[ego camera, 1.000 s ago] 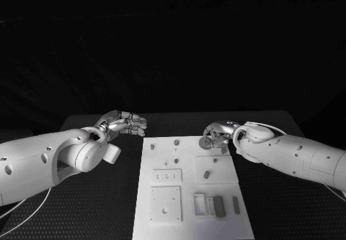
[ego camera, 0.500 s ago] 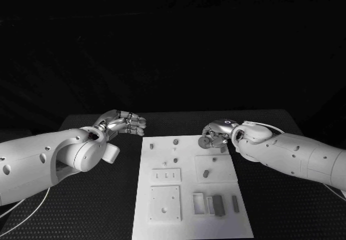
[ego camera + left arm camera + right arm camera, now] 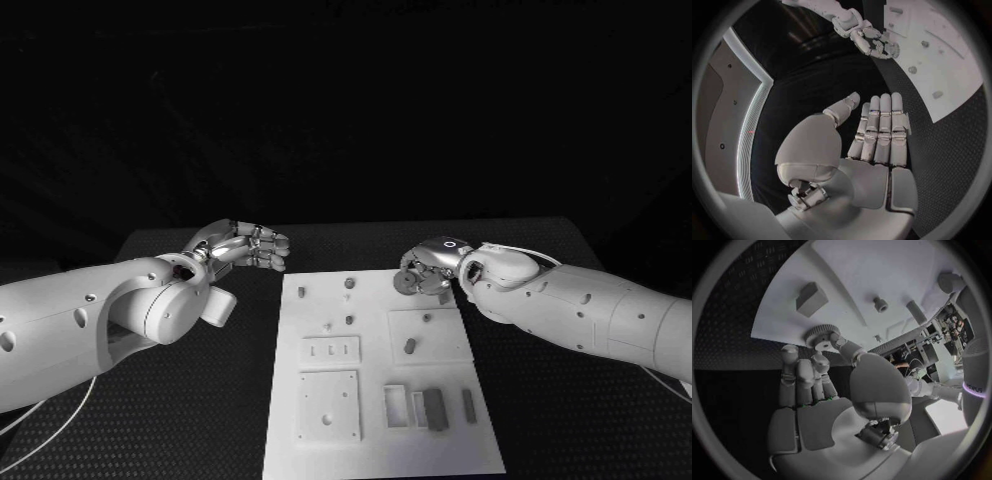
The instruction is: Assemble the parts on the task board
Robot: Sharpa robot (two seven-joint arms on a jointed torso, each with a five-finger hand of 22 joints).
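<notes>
Pinching gear (image 3: 819,333) between right hand (image 3: 826,390) fingers (image 3: 837,342).

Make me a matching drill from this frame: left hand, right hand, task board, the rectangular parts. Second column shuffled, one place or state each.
Column 1:
1. left hand
2. right hand
3. task board
4. rectangular parts

Column 2:
A. lies in the middle of the table between the two arms
B. pinches a small round toothed part at the board's far right corner
C. lie side by side near the board's near right end
D. holds nothing, fingers straight, over the table off the board's far left corner

Pairs: 1-D, 2-B, 3-A, 4-C
</notes>
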